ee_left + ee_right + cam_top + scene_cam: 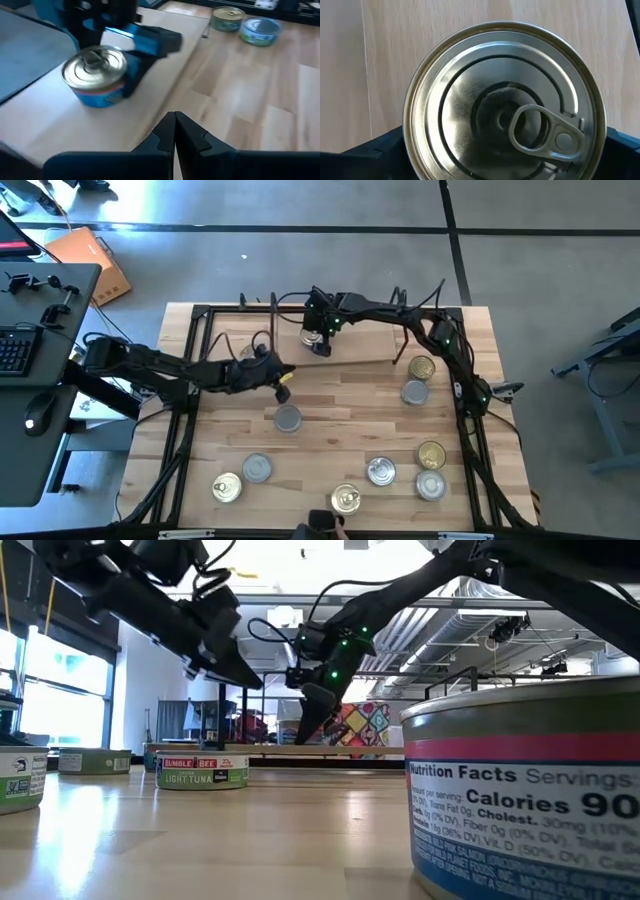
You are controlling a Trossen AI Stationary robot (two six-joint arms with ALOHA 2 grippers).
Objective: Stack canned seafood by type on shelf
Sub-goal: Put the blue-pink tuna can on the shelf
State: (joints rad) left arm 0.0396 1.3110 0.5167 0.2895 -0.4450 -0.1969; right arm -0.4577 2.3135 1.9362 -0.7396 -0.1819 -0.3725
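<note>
A can (95, 75) with a pull-tab lid (505, 100) and a blue label stands on its base on the light-wood shelf (60, 120) at the table's far side. My right gripper (318, 338) is open above it, slanting down, one finger on each side of the can. My left gripper (175, 127) is shut and holds nothing. It hovers over the table (283, 383), in front of the shelf and left of that can. Several more cans of seafood lie loose on the table, among them a grey-lidded one (288, 418) and a gold-lidded one (421, 368). My right gripper's fingers (370, 152) flank the can's side wall from above. I cannot tell whether they touch it. The can stands upright on the shelf board.
Cans sit along the near edge (345, 500) and on the right (431, 453). One can (520, 800) fills the low view's right side, and a tuna can (203, 770) stands mid-table. A black frame (190, 380) and cables border the table.
</note>
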